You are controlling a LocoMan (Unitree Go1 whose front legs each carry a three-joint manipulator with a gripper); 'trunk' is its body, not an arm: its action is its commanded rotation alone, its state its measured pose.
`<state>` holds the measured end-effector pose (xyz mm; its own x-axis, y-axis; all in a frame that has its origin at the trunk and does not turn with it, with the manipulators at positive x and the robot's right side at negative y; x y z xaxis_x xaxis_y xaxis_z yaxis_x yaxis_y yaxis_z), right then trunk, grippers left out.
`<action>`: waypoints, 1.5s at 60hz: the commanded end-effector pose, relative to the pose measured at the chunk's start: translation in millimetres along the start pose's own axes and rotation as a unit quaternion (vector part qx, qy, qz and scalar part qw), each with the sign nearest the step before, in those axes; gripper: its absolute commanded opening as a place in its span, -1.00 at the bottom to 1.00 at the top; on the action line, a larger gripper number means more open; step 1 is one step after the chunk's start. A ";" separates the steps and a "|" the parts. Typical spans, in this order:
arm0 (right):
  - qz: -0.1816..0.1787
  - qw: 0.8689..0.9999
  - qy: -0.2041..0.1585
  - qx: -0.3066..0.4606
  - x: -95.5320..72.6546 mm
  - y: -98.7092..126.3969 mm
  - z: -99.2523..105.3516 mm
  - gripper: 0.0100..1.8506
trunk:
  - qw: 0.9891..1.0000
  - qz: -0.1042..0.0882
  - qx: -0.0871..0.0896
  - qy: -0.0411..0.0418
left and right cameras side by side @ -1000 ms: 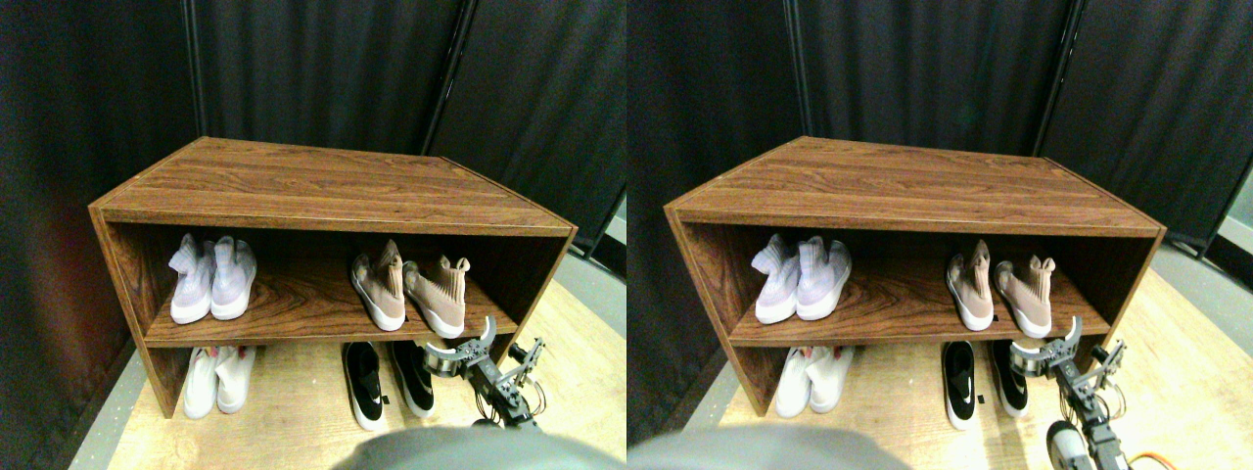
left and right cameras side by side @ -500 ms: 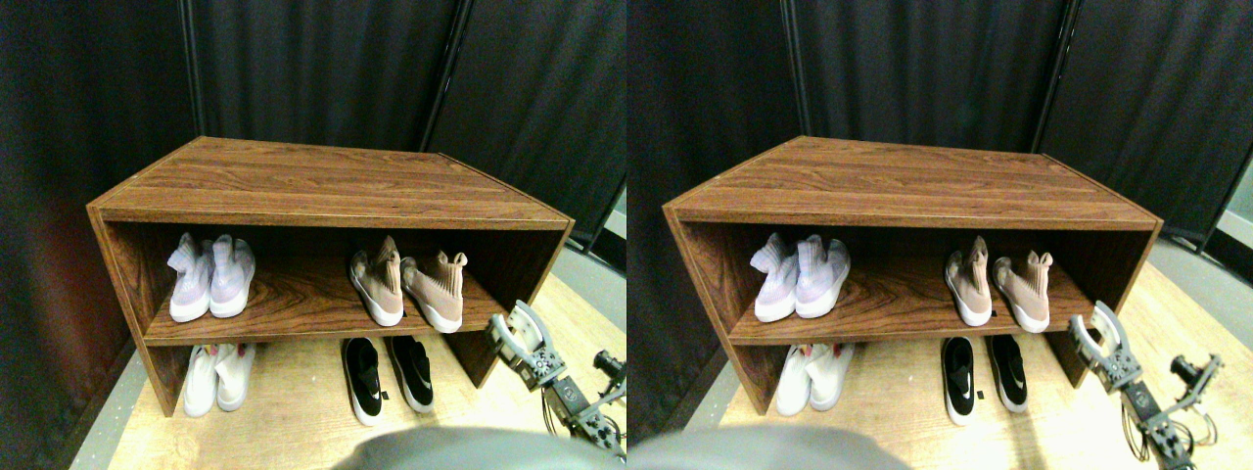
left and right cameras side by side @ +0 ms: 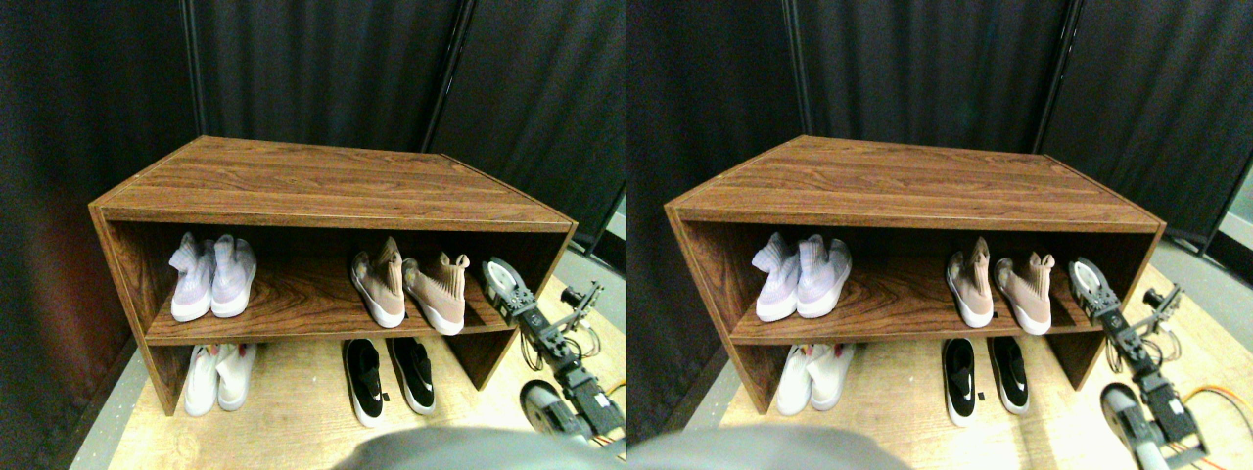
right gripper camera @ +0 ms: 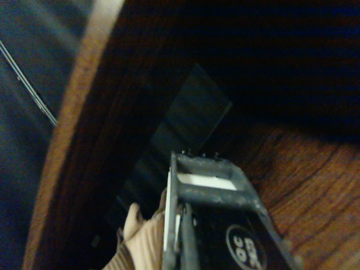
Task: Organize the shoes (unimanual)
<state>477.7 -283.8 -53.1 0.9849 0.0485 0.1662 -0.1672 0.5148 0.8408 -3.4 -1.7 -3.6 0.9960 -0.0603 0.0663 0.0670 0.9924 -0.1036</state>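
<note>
You get even overhead light in the stereo view: the rack (left and right cameras side by side: 323,186) top shines softly, while its upper bay and the black curtains (left and right cameras side by side: 323,69) stay dim. The floor (left and right cameras side by side: 294,411) at lower right glares pale yellow. Straight edges stay straight toward the frame borders. Your wrist view is dark and soft, with grain and blue noise in the shadows; only the jaw frame (right gripper camera: 208,183) and wood grain catch light.
</note>
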 end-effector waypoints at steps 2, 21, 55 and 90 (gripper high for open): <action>-0.017 1.000 -0.012 0.014 15.3 -12.6 -1.6 -0.94 | 1.000 0.011 -0.007 0.008; -0.078 0.995 -0.048 0.049 37.4 -43.1 -15.0 -0.94 | 1.000 0.019 -0.014 0.005; -0.063 0.996 -0.007 0.058 27.7 -22.9 -57.5 -0.94 | 0.999 0.033 -0.022 0.007; -0.058 0.994 -0.044 0.079 22.2 -20.4 -47.4 -0.94 | 1.000 0.022 -0.016 0.010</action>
<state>510.2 -247.8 -95.9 0.9927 -0.0632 0.1032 -0.0710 0.3860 0.9198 -4.1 -0.8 -2.8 0.9981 -0.0165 0.0589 0.0248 0.9896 -0.1418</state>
